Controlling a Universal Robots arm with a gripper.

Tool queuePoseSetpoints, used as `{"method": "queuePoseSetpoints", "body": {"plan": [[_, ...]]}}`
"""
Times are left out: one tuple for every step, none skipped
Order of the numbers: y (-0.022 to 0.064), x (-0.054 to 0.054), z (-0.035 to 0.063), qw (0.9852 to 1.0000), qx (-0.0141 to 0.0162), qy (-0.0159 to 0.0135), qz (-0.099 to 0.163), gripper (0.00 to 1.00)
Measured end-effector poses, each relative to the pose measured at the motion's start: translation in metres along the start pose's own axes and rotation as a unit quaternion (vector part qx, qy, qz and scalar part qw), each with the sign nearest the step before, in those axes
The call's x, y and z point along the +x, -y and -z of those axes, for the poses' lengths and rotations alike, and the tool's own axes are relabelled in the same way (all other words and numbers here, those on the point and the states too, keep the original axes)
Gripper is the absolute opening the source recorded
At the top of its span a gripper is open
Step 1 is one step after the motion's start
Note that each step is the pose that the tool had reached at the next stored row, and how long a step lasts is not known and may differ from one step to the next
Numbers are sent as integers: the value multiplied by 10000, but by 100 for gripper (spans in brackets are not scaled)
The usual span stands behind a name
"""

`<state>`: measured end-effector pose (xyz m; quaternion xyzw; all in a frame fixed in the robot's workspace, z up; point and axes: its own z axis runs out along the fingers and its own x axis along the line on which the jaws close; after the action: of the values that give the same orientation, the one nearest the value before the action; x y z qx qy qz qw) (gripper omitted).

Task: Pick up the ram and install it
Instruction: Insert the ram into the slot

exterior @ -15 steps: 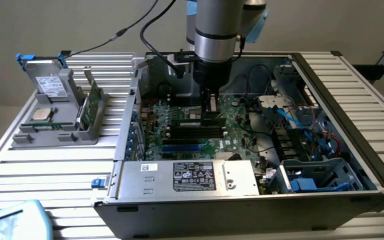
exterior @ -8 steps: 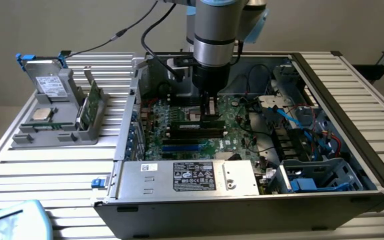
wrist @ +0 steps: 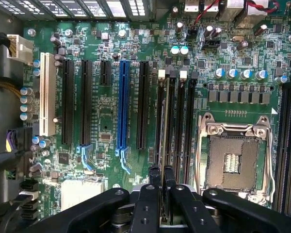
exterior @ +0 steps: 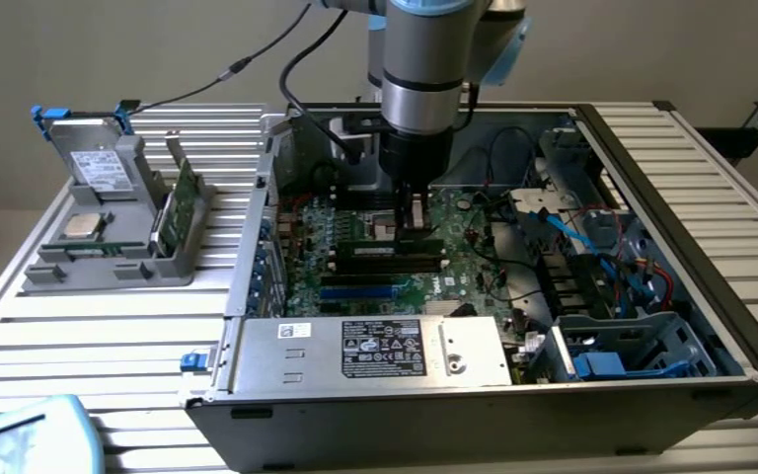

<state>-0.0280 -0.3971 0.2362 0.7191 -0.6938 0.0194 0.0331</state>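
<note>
The ram [wrist: 163, 126] shows edge-on as a thin strip running along a black memory slot with white latches, beside the open processor socket [wrist: 233, 162]. My gripper [wrist: 162, 177] is shut on its near end, with both black fingers pressed close together. In the exterior view my gripper [exterior: 414, 219] reaches straight down into the open computer case, and the ram [exterior: 416, 235] lies at the slots in the middle of the green motherboard [exterior: 352, 267]. I cannot tell whether the stick is pushed fully into the slot.
A grey holder [exterior: 110, 247] on the exterior view's left carries a grey drive [exterior: 96, 168], a silver chip [exterior: 83, 225] and an upright green board [exterior: 182, 202]. The power supply [exterior: 366, 351] sits along the case front. Cables and drive bays [exterior: 616, 326] crowd the right side.
</note>
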Motion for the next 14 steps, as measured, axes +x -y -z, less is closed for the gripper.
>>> {"method": "queuePoseSetpoints", "body": {"plan": [[-1,0,-10,10000,0,-1,0,14],[-1,-1,-15,10000,-1,-2,0,14],[-1,0,-15,10000,-2,-4,0,14],[-1,0,-15,10000,-2,-6,0,14],[-1,0,-16,10000,-2,-6,0,14],[-1,-2,-26,10000,0,-4,0,14],[-1,-3,-40,10000,0,-4,0,14],[-1,-3,-50,10000,-1,-5,0,14],[-1,-3,-56,10000,-1,-5,0,14],[-1,-3,-55,10000,-2,-7,0,14],[-1,-3,-55,10000,-2,-7,0,14],[-1,-3,-55,10000,-2,-8,0,14],[-1,-4,-56,10000,-2,-8,0,14],[0,-4,-59,10000,-2,-8,0,14]]}}
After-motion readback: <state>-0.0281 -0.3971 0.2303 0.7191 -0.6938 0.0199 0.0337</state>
